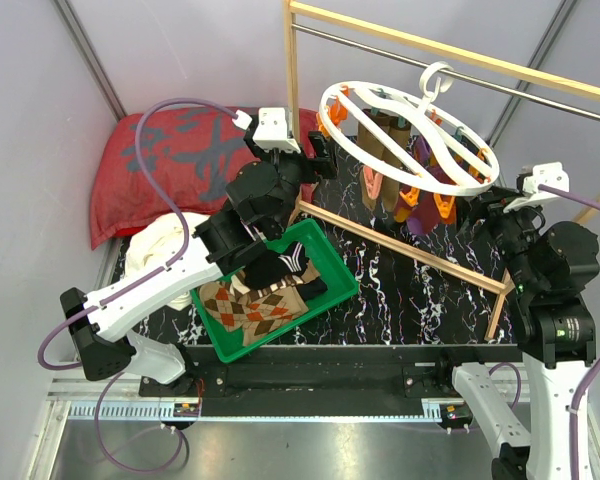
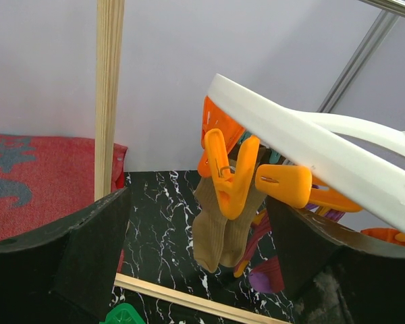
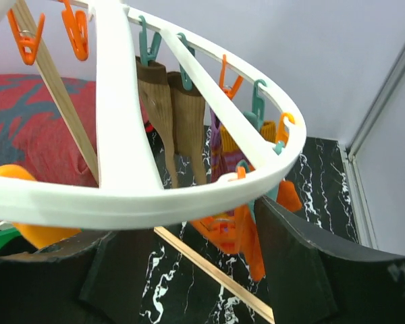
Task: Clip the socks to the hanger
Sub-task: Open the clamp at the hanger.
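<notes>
Two pincers, both up by the hanger (image 2: 324,155), and both w/ nothing in them: the L pincer (image 2: 199,229) has its fingers wide apart facing an orange clip (image 2: 229,172) under the white rim, and the R pincer (image 3: 189,263) sits spread apart at the right end of the ring. The socks (image 1: 255,308) I need, the brown-and-tan diamond ones, lie down in the green basket (image 1: 330,258) on the near-left part of the desk (image 1: 400,300), well apart from the hanger. I think no diamond sock is clipped up yet. A black sock w/ white stripes (image 1: 280,265) lies partly on top of them, so I'd come down w/ the L pincer at a bare diamond edge and pinch only that one sock, near its open end. The hanger hangs by its hook from the metal bar (image 1: 380,48), so I guess it will swing. I'd steady the rim w/ the R pincer, then feed the sock edge up into a free clip, away from the plain brown socks (image 2: 212,233) already hanging there. The desk is black w/ white marble lines, and the wooden frame (image 1: 292,80) stands on it. A red cushion (image 1: 170,160) and a white cloth (image 1: 165,240) sit at the back left. The walls are pale grey.
</notes>
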`<state>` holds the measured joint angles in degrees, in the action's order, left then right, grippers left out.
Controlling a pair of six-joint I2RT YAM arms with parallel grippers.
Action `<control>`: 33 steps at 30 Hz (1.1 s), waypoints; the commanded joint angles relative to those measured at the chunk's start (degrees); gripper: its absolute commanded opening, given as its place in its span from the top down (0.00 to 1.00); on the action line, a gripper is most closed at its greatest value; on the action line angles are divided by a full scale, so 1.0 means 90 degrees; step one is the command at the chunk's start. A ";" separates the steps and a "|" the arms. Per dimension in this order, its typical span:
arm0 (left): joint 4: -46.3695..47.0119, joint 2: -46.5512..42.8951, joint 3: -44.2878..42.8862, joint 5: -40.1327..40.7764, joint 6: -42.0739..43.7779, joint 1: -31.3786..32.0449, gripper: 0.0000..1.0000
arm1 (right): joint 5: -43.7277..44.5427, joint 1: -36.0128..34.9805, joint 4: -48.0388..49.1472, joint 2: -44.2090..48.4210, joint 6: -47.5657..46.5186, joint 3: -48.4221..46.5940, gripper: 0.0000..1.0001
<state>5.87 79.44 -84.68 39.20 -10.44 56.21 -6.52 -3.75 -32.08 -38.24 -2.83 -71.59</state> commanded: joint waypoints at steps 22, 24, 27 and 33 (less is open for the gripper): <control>0.0061 -0.0438 0.0190 -0.0361 -0.0042 -0.0073 0.14 | -0.0378 -0.0023 0.0273 -0.0107 0.0841 0.0113 0.80; -0.0007 -0.0564 0.0317 -0.0624 -0.0012 -0.0083 0.13 | -0.0456 -0.0033 0.0156 -0.0107 0.1036 0.0103 0.81; -0.0183 -0.0876 0.0638 -0.1034 -0.0032 -0.0083 0.09 | -0.0515 -0.0033 0.0039 -0.0136 0.1319 0.0103 0.85; -0.1070 -0.1872 0.1565 -0.1445 -0.0071 -0.0102 0.01 | -0.0847 -0.0023 -0.0059 -0.0194 0.1818 0.0230 0.90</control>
<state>1.08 68.97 -74.76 30.65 -10.85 55.70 -11.05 -3.75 -30.30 -39.13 8.73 -68.88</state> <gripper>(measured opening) 0.967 0.322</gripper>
